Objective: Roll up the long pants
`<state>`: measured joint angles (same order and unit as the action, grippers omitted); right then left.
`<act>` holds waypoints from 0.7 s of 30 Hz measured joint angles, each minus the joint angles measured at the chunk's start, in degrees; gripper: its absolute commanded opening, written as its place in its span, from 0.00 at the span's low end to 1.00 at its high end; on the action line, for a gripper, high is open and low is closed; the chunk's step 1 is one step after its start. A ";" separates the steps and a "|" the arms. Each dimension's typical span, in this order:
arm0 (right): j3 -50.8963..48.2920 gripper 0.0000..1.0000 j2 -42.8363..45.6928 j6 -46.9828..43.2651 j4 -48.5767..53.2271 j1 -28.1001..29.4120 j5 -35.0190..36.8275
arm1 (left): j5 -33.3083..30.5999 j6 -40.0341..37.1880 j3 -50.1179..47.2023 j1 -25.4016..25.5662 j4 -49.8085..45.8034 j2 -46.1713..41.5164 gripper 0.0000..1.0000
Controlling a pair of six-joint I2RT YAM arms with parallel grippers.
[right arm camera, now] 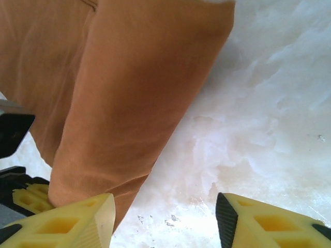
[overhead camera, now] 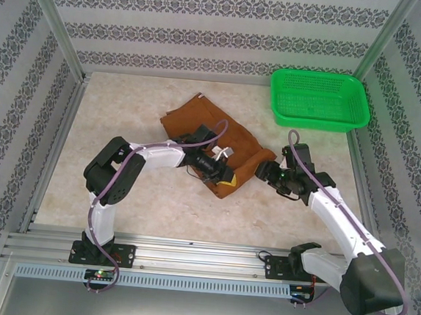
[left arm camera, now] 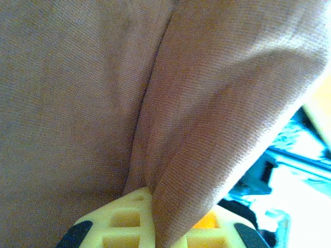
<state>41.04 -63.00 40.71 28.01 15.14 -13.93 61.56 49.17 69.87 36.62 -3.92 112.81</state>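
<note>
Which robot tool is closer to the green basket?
The right tool. It is out in front of the green basket, open beside the pants. The left tool is farther left, pinching the pants.

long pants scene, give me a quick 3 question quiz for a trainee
1. True or false: the left fingers are shut on a fold of the long pants.
2. Where on the table does the green basket sit? A) far right corner B) near left corner C) under the pants
3. Fill in: the right fingers stand ____, with bare table between them.

Key: 1 true; 2 A; 3 open
</note>
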 measured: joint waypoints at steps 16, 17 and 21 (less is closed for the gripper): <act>-1.57 0.72 -2.95 1.55 -7.39 1.64 -1.60 | 6.54 10.40 -2.80 -0.48 10.67 -1.03 0.10; -1.57 0.72 -2.58 1.53 -7.69 1.64 -1.60 | 6.73 10.84 -4.20 -0.48 11.58 -1.05 0.09; -1.57 0.73 -3.13 1.55 -8.68 1.64 -1.62 | 7.06 15.91 -11.15 -0.48 19.82 0.59 0.08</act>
<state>39.46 -66.13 42.26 19.33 16.78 -15.55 68.62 65.08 58.72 36.14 15.90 113.40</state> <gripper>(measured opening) 0.726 0.106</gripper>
